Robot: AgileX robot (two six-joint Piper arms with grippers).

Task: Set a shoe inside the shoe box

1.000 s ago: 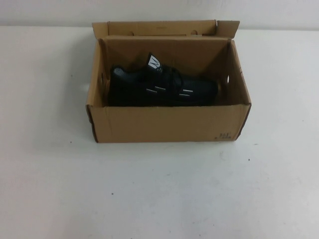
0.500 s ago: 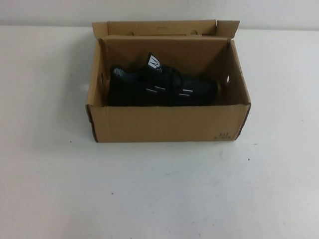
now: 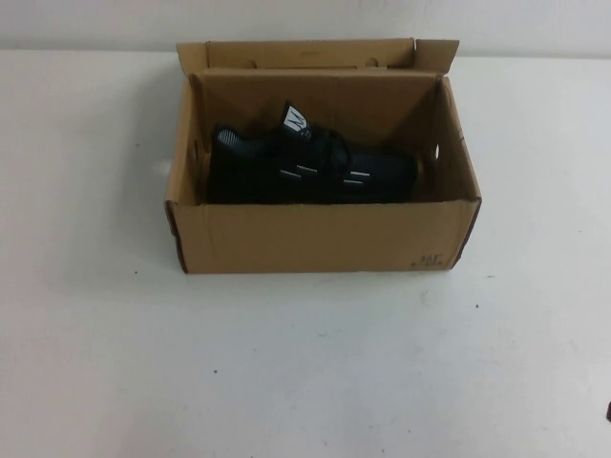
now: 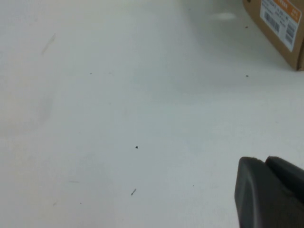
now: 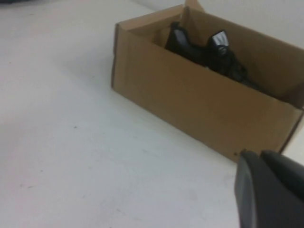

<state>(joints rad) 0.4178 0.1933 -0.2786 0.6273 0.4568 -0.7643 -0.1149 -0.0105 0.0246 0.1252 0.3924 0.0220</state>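
With shoe (image 3: 310,167) in shoe box (image 3: 315,239), both closed grippers (image 5: 270,190) (image 4: 270,190) well apart.

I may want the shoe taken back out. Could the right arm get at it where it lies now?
Probably yes. The shoe lies in the shoe box with the lid flap folded back, so the top stands open. The right claw, shut, sits near the box; the left claw is parked aside, shut.
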